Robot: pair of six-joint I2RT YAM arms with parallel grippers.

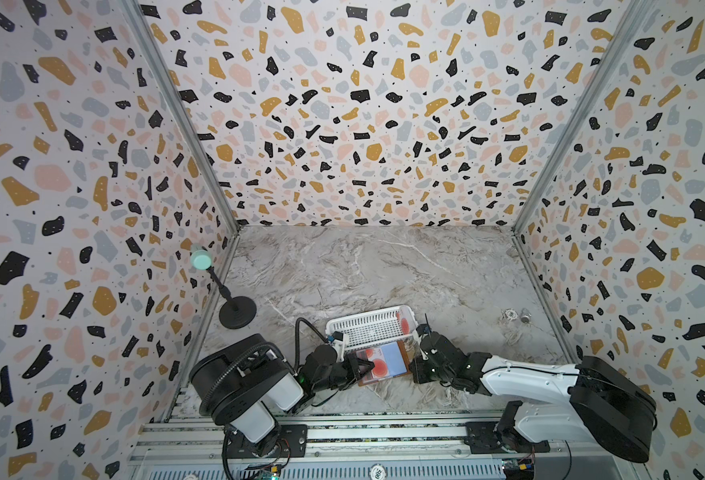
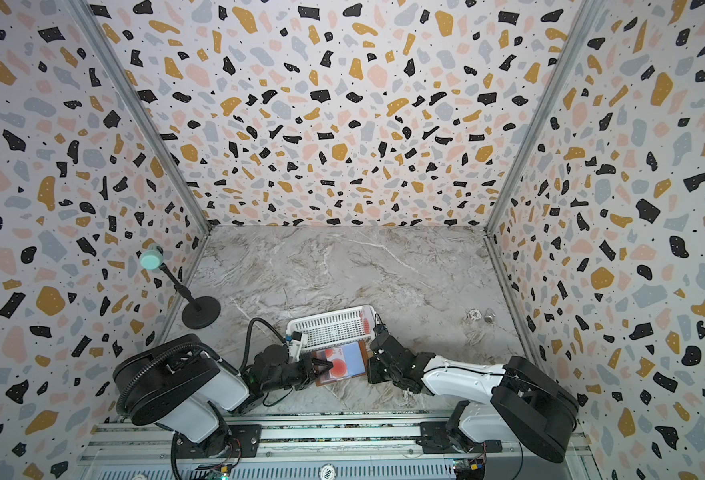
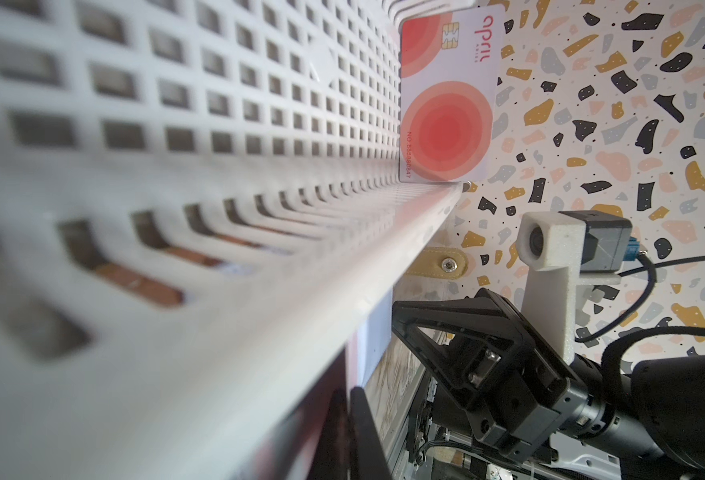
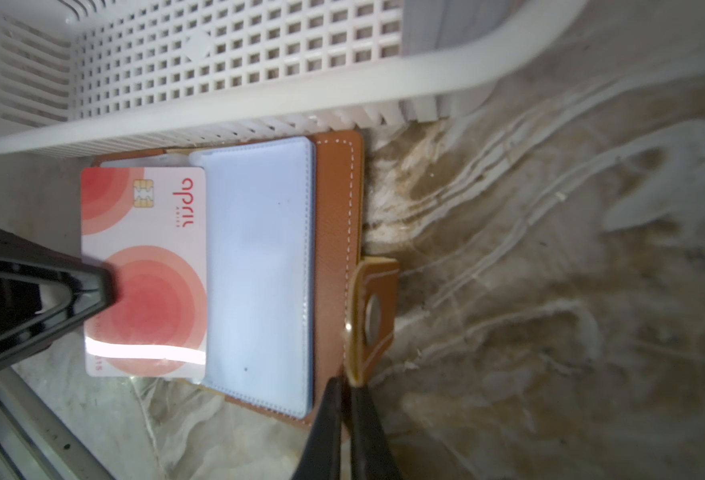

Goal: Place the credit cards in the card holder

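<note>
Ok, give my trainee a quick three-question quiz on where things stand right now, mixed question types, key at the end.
1. Multiple choice: the second credit card is A) outside the basket, lying flat; B) standing against the end wall inside the white basket; C) fully inside a sleeve.
2. True or false: the card holder lies shut with its tab snapped.
3. Fill in: the left gripper holds the ___ pinched by its edge over the holder.
Key: 1 B. 2 False, it lies open. 3 first credit card.
</note>
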